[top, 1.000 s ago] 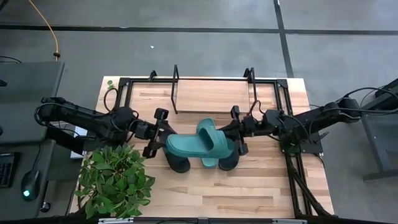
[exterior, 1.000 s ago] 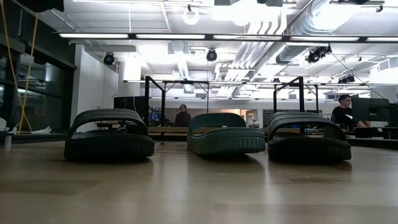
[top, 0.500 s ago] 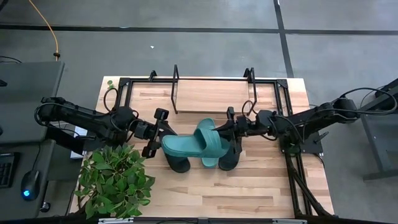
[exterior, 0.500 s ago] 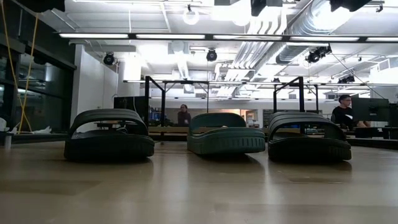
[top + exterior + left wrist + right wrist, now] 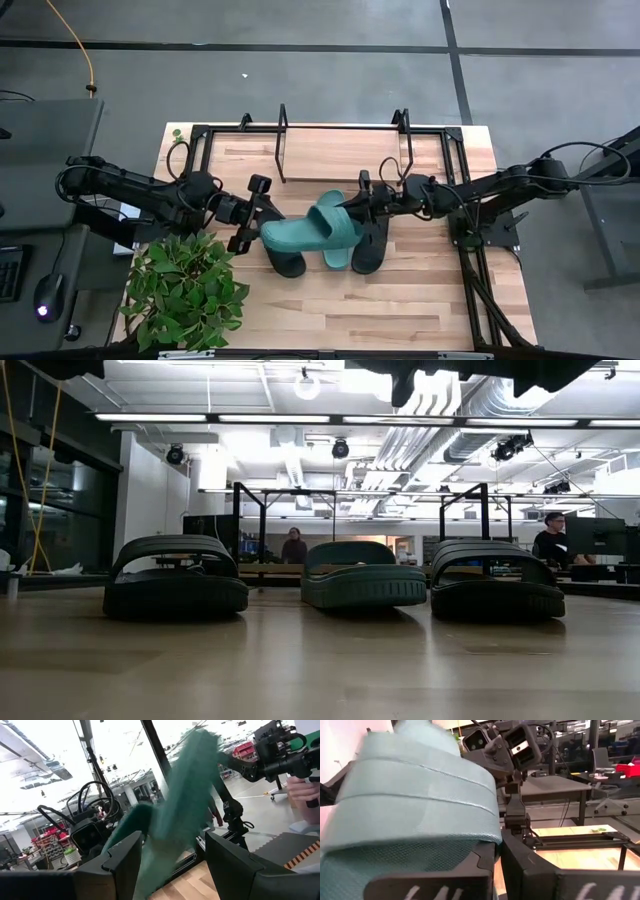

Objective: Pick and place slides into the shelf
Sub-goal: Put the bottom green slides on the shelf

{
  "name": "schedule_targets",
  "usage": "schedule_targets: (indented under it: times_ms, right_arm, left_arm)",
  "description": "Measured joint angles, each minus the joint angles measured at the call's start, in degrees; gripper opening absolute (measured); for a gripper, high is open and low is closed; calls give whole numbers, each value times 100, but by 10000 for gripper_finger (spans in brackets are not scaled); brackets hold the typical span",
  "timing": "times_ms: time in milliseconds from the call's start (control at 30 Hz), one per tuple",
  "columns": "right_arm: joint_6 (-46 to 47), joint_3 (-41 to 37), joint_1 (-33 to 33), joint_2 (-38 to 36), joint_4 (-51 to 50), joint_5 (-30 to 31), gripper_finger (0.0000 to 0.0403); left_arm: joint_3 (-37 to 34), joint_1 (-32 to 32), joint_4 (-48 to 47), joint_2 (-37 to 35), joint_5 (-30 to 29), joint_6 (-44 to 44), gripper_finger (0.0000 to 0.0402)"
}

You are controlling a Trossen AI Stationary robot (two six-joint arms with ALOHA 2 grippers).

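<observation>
Above the table, right pincer (image 5: pixel 262 222) grips a teal slide (image 5: pixel 300 233).

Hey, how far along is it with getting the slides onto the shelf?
Nothing is done yet: the shelf has a bare board. In hand: the right gripper holds one teal slide aloft, with the left gripper, jaws part open, close beside it. Left: that slide, plus a black slide, the second teal slide and another black slide on the table.

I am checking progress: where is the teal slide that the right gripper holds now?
In the high view the teal slide is lifted at table centre, between the left gripper and right gripper, above two black slides, before the shelf.
</observation>
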Motion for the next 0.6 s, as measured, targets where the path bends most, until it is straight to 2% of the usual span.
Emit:
schedule_targets:
  times_ms: [600]
  right_arm:
    - [260,0,-146,2,-170,-49,0]
  left_arm:
    - [2,2,-30,0,-27,-9,200]
